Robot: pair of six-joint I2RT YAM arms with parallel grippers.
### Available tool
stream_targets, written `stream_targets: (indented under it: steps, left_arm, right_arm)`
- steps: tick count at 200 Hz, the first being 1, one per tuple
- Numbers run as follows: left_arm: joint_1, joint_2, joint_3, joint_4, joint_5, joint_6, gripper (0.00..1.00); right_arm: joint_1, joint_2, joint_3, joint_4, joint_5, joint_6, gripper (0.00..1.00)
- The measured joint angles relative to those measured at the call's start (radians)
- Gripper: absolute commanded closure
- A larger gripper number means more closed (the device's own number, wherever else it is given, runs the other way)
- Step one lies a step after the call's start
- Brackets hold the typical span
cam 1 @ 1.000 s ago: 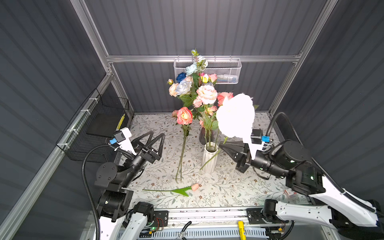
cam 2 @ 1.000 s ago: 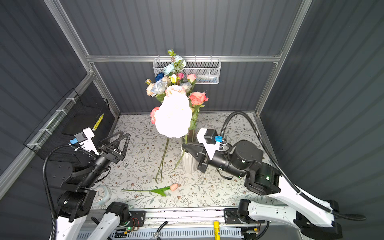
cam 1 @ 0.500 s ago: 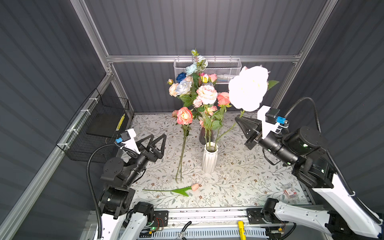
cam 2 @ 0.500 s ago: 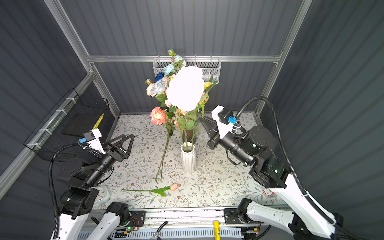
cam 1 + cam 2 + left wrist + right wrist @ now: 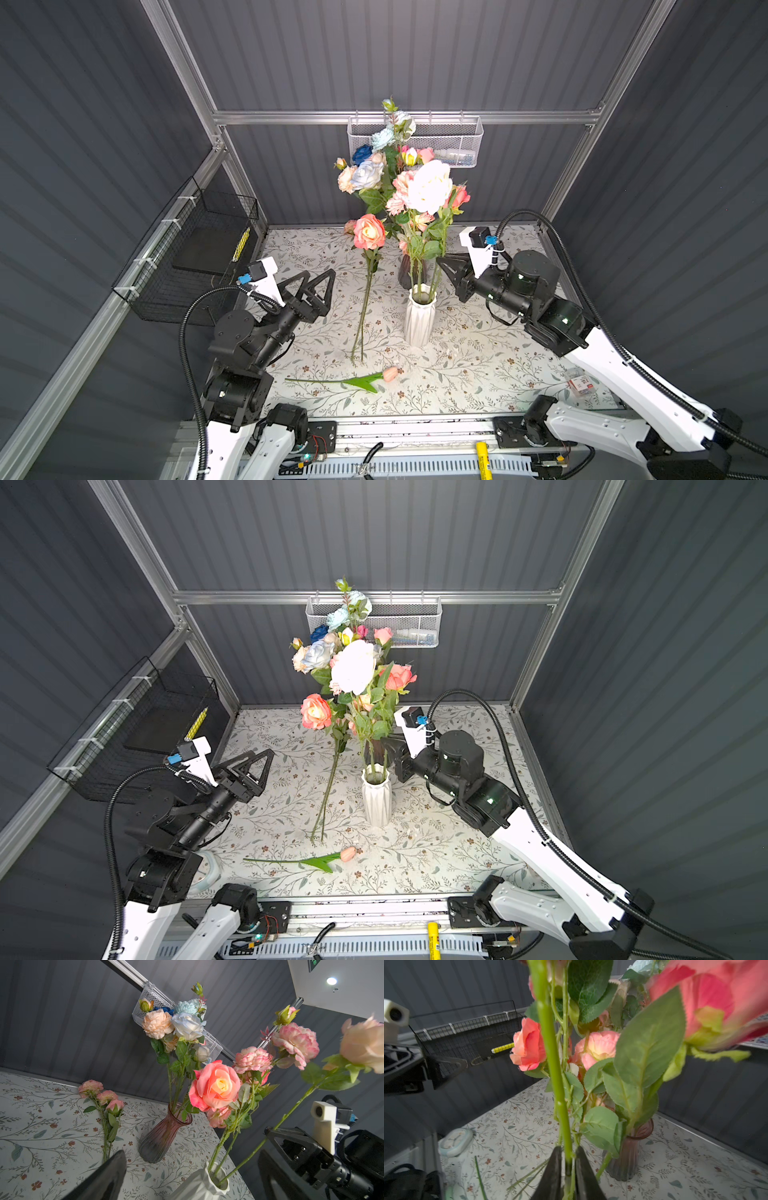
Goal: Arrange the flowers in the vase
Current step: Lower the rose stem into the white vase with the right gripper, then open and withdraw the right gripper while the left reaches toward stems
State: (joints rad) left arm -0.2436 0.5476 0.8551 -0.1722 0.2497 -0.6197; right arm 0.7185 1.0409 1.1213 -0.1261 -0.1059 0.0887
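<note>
Flowers (image 5: 399, 183), long-stemmed and leafy, in four lots on floral-print desk (image 5: 498, 365).

Lot 1: tall bunch of pale blue, dark blue, cream and peach heads, standing in purple glass vase (image 5: 164, 1134) at rear centre.

Lot 2: pink and coral heads upright in white vase (image 5: 419, 320), just in front of the glass vase. Among them is one large cream-headed stem (image 5: 428, 191), foot inside the vase mouth, leaning toward the right arm.

Lot 3: sprig (image 5: 107, 1096) of three small pink heads, lying flat on the desk left of both vases.

Lot 4: single pink bud (image 5: 390, 372) on a green stem, lying across the desk front.

Arms: right gripper (image 5: 568, 1150) has jaws narrowly parted, one on each side of the cream-headed stem just above the white vase. Whether they press it cannot be told. The left gripper (image 5: 320, 274) has jaws spread wide, in the air left of the sprig, well apart from every flower.
</note>
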Motion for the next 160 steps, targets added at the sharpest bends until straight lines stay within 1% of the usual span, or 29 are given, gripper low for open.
stream_targets:
  steps: [10,21,34,46,74,115,135,152,160]
  left_arm:
    - [0.000,0.010,0.000,-0.002,0.000,0.000,0.00]
    - [0.000,0.022,0.000,-0.007,0.000,0.000,0.00]
    - [0.000,0.038,0.000,-0.013,-0.001,0.000,0.00]
    - [0.000,0.054,0.000,-0.017,-0.003,0.000,0.00]
    - [0.000,0.087,-0.013,-0.018,-0.008,0.000,0.00]
    - [0.000,0.156,-0.039,-0.033,-0.031,0.011,0.01]
    - [0.000,0.220,-0.045,-0.037,-0.033,0.024,0.12]
    - [0.000,0.312,-0.047,-0.034,-0.031,0.031,0.28]
    - [0.000,0.359,-0.048,-0.029,-0.029,0.036,0.29]
  right_arm:
    - [-0.006,0.003,-0.006,-0.002,-0.005,0.010,0.55]
    - [-0.012,0.002,-0.010,-0.001,-0.012,0.030,0.49]
    - [-0.018,-0.002,-0.011,0.000,-0.023,0.046,0.38]
    - [-0.023,-0.012,-0.016,0.002,-0.029,0.066,0.32]
    - [-0.027,-0.062,-0.036,0.003,-0.040,0.088,0.23]
    - [-0.031,-0.193,-0.079,0.008,-0.049,0.117,0.18]
    - [-0.032,-0.266,-0.106,0.012,-0.049,0.131,0.17]
    - [-0.032,-0.315,-0.134,0.021,-0.048,0.140,0.16]
    - [-0.032,-0.336,-0.144,0.023,-0.048,0.145,0.16]
